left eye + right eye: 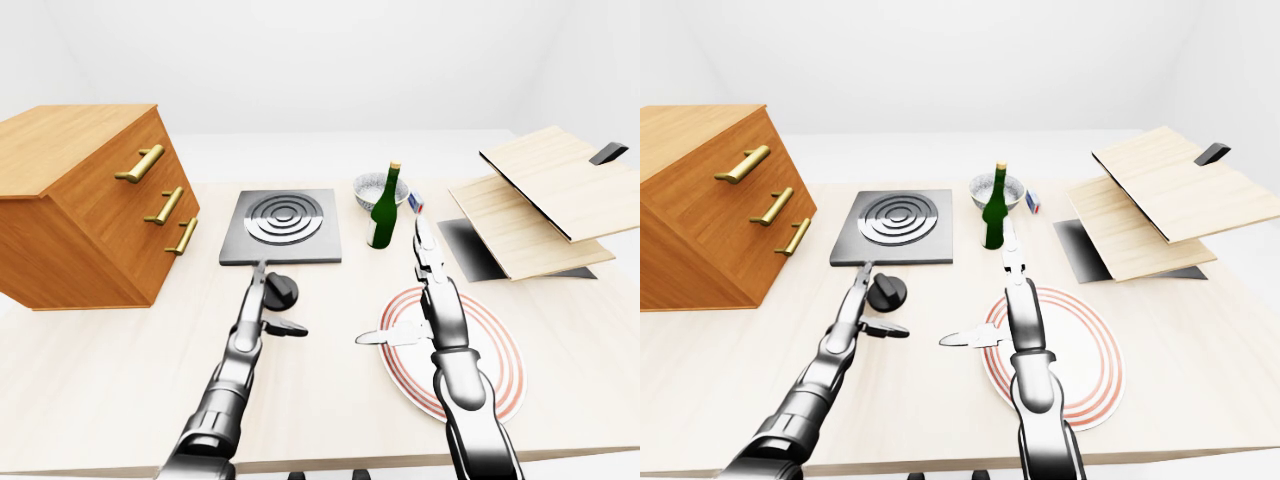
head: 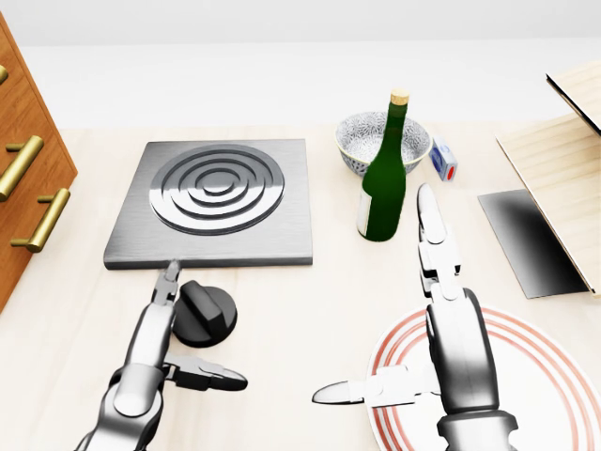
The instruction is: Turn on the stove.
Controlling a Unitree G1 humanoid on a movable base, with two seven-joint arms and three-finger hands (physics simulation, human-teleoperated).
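In the head view, the left hand (image 2: 174,352) reaches in from the lower left with its forearm angled up toward the stove. Its fingers are spread and released: one long finger points straight up the picture, its tip close to the lower edge of the stove plate, and the thumb sticks out sideways to the right, low over the table (image 2: 300,310). The black stove knob (image 2: 205,313) sits just right of the long finger and above the thumb, in the crook between them. The fingers do not close round it, and I cannot tell whether the long finger touches its side.

The right hand (image 2: 423,329) comes up from the lower right, also open and holding nothing. Its long fingers stretch up toward the green bottle, and its thumb points left over the bare table. The wrist and forearm lie over a white plate with red rings (image 2: 535,376).

Farther up, the grey stove plate (image 2: 214,201) with its concentric burner rings lies flat on the table, its lower edge just above the knob. To its right stands the green bottle (image 2: 384,178), upright, with a patterned bowl (image 2: 362,141) close behind it and a small blue and white box (image 2: 444,159) beside the bowl. A wooden drawer chest (image 1: 90,200) stands at the left, and stacked wooden boards (image 1: 540,195) lie at the right.
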